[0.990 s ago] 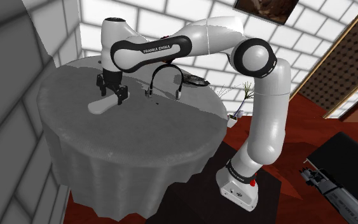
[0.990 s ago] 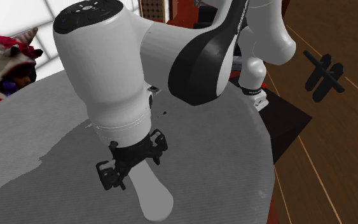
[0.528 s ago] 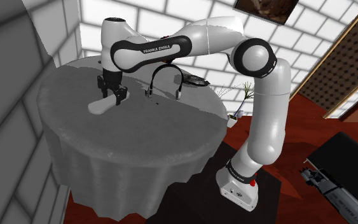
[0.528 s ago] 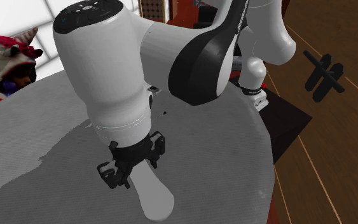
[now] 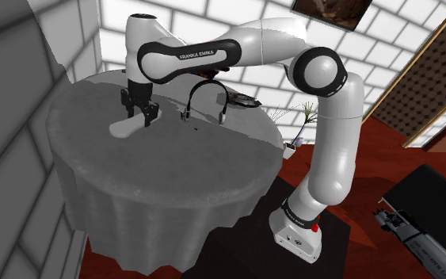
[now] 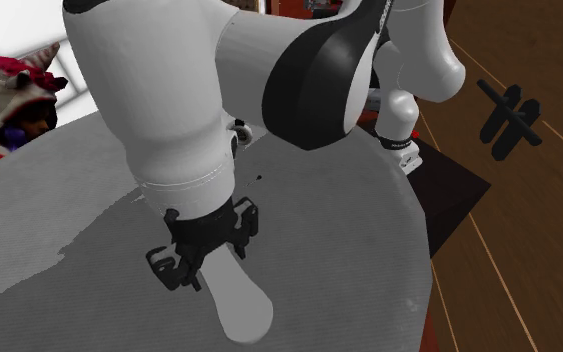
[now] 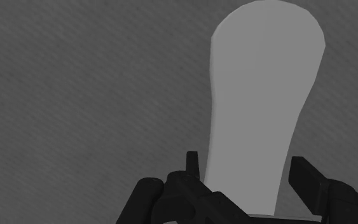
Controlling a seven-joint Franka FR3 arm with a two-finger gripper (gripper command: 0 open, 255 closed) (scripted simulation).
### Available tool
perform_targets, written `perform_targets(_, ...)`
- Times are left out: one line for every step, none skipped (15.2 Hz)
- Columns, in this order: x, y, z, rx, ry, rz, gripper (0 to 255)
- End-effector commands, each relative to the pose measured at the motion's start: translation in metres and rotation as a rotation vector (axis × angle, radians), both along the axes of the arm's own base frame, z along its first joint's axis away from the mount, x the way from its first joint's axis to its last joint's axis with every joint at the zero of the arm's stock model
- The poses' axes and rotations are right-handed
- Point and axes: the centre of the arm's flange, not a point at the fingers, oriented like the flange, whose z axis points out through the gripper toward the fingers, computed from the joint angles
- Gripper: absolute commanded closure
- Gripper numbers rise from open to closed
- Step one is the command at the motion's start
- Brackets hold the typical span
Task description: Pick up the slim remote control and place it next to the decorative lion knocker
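The gripper (image 6: 207,262), fingers clamped on the narrow end of the pale remote (image 6: 239,305), has just risen, seemingly lifting it off the table (image 6: 349,230) near the shoulder view's left edge, so carrying can begin.

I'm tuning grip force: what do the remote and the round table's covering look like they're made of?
The remote is drawn plain pale grey, smooth and matte, with no buttons or seams, so its material stays open. The table covering looks like grey cloth: fine weave-like streaks show in the wrist view, and it hangs in folds around the edge.
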Motion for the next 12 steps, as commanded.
perform_targets(-0.001,0.000,0.012,0.000,0.000,0.000,255)
perform_targets(-0.001,0.000,0.017,0.000,0.000,0.000,255)
perform_targets(-0.001,0.000,0.023,0.000,0.000,0.000,255)
perform_targets(-0.001,0.000,0.028,0.000,0.000,0.000,255)
perform_targets(-0.001,0.000,0.033,0.000,0.000,0.000,255)
perform_targets(-0.001,0.000,0.038,0.000,0.000,0.000,255)
perform_targets(-0.001,0.000,0.044,0.000,0.000,0.000,255)
perform_targets(-0.001,0.000,0.049,0.000,0.000,0.000,255)
perform_targets(-0.001,0.000,0.054,0.000,0.000,0.000,255)
perform_targets(-0.001,0.000,0.059,0.000,0.000,0.000,255)
perform_targets(-0.001,0.000,0.065,0.000,0.000,0.000,255)
perform_targets(-0.001,0.000,0.070,0.000,0.000,0.000,255)
